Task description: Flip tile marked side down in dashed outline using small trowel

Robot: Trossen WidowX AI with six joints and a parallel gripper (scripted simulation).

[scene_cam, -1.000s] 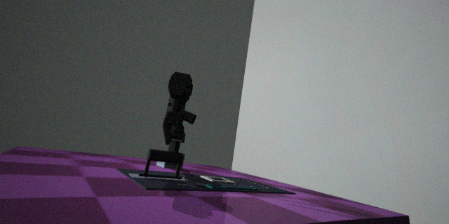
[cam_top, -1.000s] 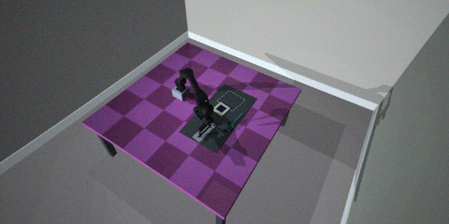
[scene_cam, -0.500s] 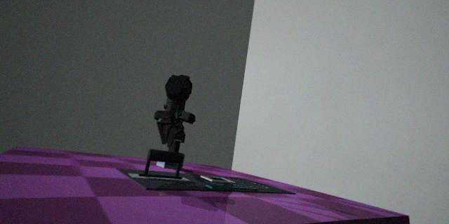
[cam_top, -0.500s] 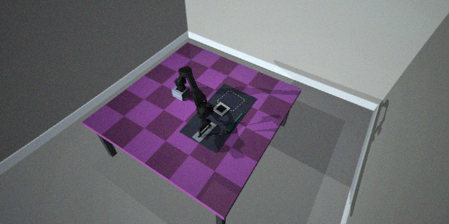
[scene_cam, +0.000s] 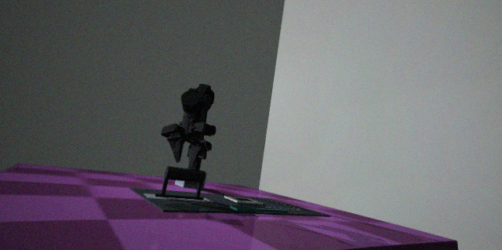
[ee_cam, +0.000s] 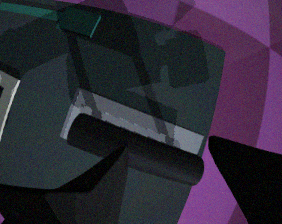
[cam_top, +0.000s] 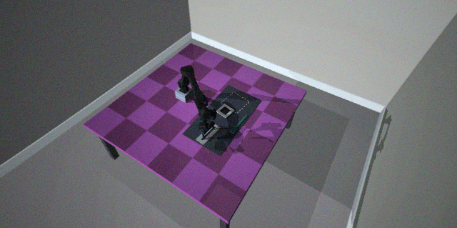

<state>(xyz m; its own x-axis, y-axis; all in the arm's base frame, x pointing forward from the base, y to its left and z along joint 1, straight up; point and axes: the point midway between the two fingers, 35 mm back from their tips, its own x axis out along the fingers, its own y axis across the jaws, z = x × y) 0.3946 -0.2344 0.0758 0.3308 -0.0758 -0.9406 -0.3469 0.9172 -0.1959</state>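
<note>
Black, the claw is released, its fingers spread apart above the trowel, whose dark raised handle stands on two posts over a pale grey blade lying flat on the dark mat. Farther right in the top view, the tile lies on the mat, a pale square border round a dark centre, near the dashed outline and not centred inside it. Nearer the mat's right edge is a teal strip. Beyond spreads the purple checked counter, with the arm's pale base block left of the mat.
</note>
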